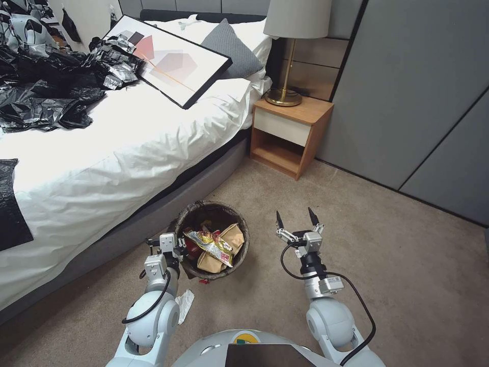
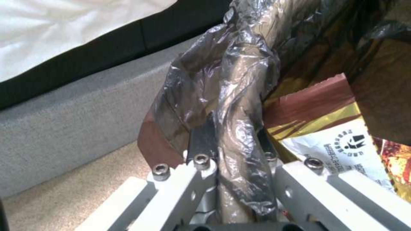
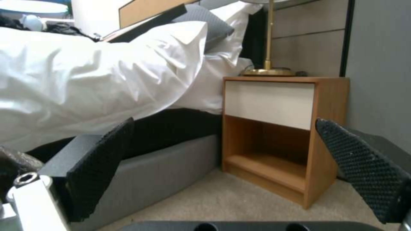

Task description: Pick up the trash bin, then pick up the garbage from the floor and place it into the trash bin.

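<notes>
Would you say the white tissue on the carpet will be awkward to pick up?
Probably. The crumpled white tissue beside the left arm looks thin and floppy, so it is likely very light. Lying flat on beige carpet, it may slip from fingers.

bare carpet (image 1: 407, 265) right, bed (image 1: 102, 168) and nightstand (image 1: 288, 135) ahead

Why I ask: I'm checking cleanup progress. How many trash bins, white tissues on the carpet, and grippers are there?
Round trash bin lined with a dark brown bag: 1
Crumpled white tissue on the beige carpet: 1
Grippers: 2 (left gripper shut on the bin's rim, right gripper open, empty)
Total: 4
</notes>
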Motion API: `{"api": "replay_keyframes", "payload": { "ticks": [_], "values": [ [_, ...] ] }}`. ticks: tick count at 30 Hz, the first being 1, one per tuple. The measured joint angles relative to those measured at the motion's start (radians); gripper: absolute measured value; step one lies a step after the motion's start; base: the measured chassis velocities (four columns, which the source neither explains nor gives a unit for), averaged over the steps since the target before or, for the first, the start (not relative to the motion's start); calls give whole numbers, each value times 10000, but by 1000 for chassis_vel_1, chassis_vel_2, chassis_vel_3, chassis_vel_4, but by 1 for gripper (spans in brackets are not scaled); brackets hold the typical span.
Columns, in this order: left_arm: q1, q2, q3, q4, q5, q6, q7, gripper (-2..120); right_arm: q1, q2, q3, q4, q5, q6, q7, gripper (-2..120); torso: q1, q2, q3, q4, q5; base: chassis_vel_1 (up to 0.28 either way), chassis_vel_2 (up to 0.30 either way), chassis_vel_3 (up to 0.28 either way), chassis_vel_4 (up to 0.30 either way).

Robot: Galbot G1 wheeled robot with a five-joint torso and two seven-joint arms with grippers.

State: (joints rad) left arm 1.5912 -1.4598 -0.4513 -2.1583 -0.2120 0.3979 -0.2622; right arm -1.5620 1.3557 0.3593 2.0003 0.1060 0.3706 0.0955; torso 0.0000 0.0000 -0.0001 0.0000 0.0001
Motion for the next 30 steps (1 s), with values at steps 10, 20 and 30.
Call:
{"api": "replay_keyframes", "payload": {
  "ticks": [10, 20, 30],
  "values": [
    [4, -29, 7, -16, 2, -6, 21, 3, 309, 74, 0, -474, -48, 22, -81, 100, 0, 0, 0, 1, 0, 0, 0, 0, 0],
    [34, -28, 16, -40, 10, -12, 57, 3, 533, 77, -124, -512, -1, -208, -22, 100, 0, 0, 1, 1, -2, 59, 57, 63, 61],
    [64, -6, 40, -117, 31, -18, 64, 3, 544, 39, -96, -441, 68, -285, -8, 100, 0, 0, 1, 1, -1, 93, 82, 75, 84]
  ]
}}
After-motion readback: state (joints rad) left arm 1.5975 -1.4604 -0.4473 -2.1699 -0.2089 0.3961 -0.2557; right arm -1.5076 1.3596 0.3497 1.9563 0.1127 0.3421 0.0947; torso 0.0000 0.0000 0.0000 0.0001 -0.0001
